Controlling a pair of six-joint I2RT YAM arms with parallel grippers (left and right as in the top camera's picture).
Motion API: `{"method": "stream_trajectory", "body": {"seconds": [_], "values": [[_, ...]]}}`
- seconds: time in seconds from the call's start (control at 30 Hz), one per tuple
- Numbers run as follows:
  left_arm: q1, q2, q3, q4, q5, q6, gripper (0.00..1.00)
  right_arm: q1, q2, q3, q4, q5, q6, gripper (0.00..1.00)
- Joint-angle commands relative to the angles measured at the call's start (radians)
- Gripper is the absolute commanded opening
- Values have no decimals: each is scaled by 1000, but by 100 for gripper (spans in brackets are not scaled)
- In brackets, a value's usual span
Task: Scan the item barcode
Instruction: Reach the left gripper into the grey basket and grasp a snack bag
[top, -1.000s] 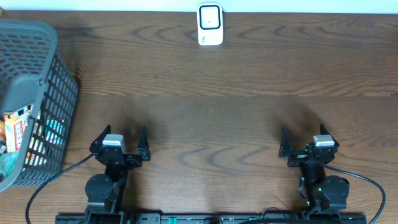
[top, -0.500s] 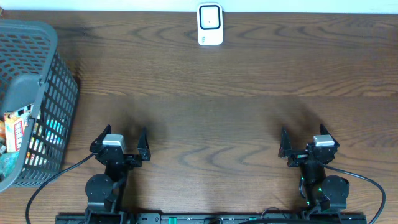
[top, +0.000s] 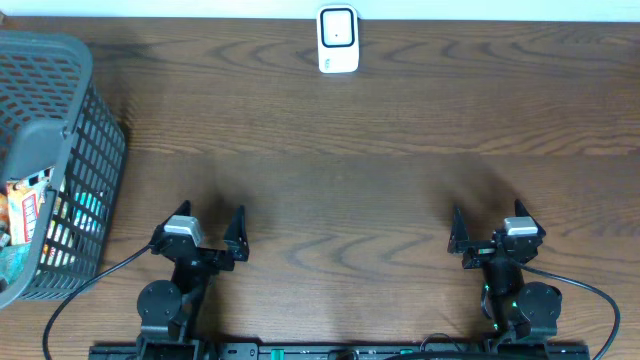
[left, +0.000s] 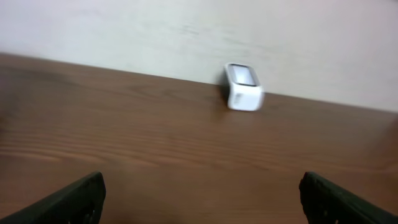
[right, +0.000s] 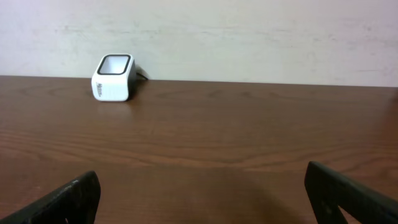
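Observation:
A white barcode scanner (top: 338, 40) stands at the far edge of the wooden table, also seen in the left wrist view (left: 243, 87) and the right wrist view (right: 113, 78). Colourful packaged items (top: 25, 205) lie inside a grey mesh basket (top: 95, 150) at the far left, partly hidden by its rim. My left gripper (top: 210, 212) (left: 202, 193) is open and empty near the front edge, right of the basket. My right gripper (top: 487, 212) (right: 202, 193) is also open and empty, at the front right. No item is between either pair of fingers.
Bare dark wood table (top: 340, 180) stretches between the grippers and the scanner. A pale wall runs behind the table's far edge. Black cables trail from both arm bases at the front.
My left gripper has swung slightly to the right; its wrist view is blurred. The right arm has not moved.

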Motion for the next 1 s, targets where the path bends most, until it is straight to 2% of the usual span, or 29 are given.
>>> {"method": "stream_trajectory", "body": {"seconds": [0.0,0.07,0.3,0.43,0.6,0.7,0.97], "values": [[-4,-6,-14,-31,109,-105,98,-2,-6,-2,-3,7,-1,99],[-5,-6,-14,1,114,-122,98,-2,-6,-2,-3,7,-1,99],[-5,-6,-14,27,211,-320,98,-2,-6,-2,-3,7,-1,99],[-5,-6,-14,105,228,-419,98,-2,-6,-2,-3,7,-1,99],[-5,-6,-13,379,245,-455,97,-2,-6,-2,-3,7,-1,99],[-5,-6,5,483,244,-469,98,-2,-6,-2,-3,7,-1,99],[-5,18,141,496,232,-463,98,-2,-6,-2,-3,7,0,99]]}}
